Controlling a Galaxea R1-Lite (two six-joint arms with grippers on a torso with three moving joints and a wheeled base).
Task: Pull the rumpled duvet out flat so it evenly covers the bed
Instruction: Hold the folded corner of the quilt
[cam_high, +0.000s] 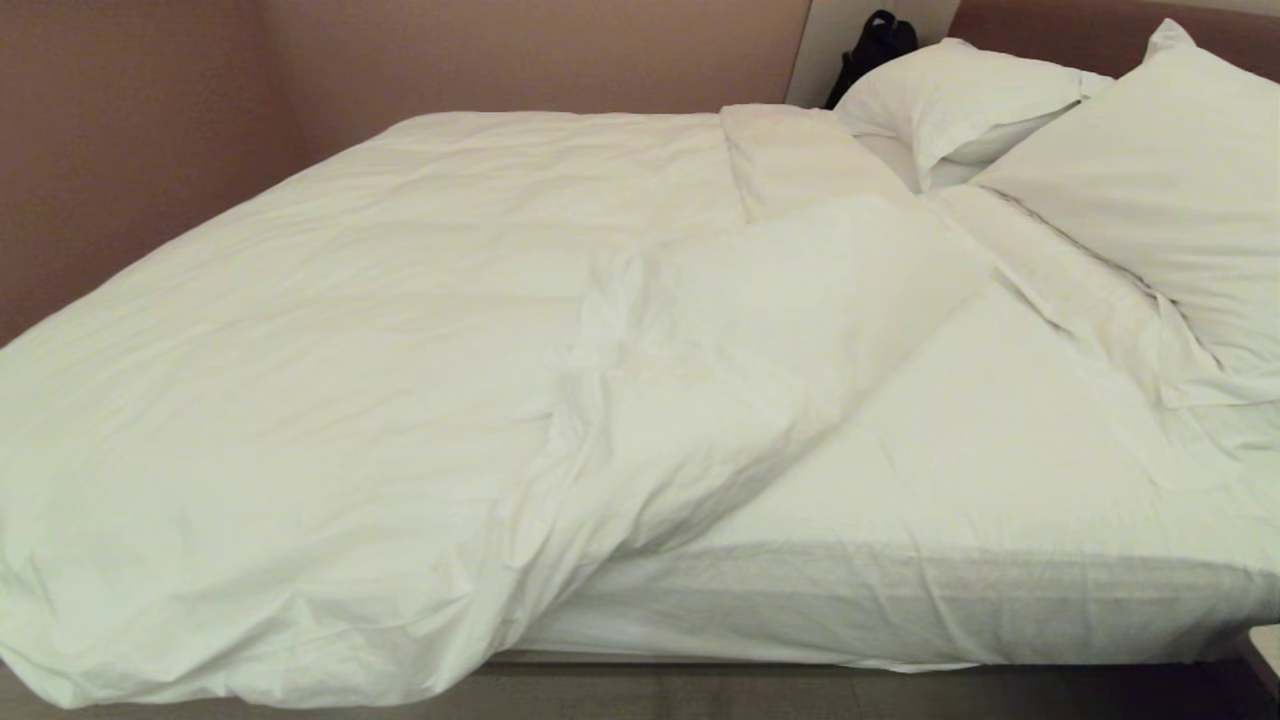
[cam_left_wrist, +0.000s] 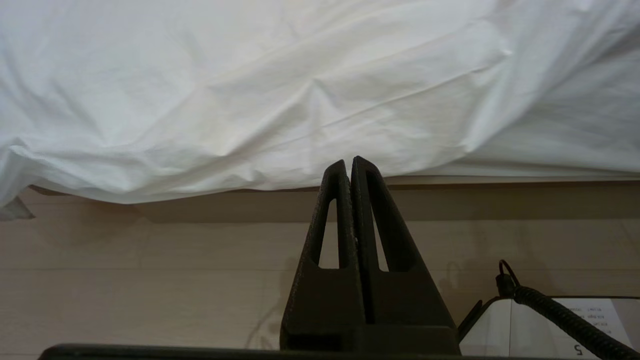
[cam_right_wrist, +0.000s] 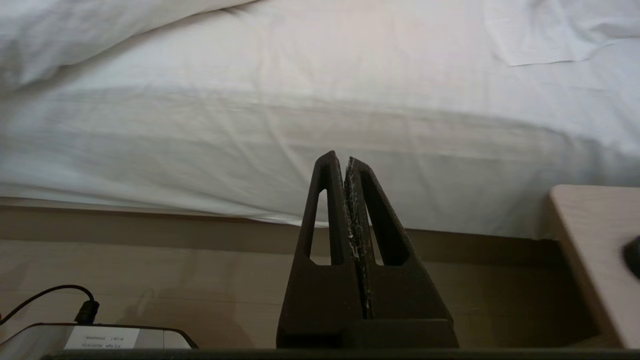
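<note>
Both tools, left and right, hang pressed together below the bed's rumpled duvet.

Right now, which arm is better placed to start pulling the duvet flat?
Probably left. The left gripper, shut, faces the duvet edge overhanging the bed; the right gripper, shut, faces only bare sheet.

Left gripper: hanging low with fingers pressing together, tips pointing toward 12 o'clock in the left wrist view, gripping nothing. Right gripper: hanging likewise, fingers meeting along a scuffed seam, tips toward 12 o'clock, gripping nothing. Both arms lying outside the head view.
</note>
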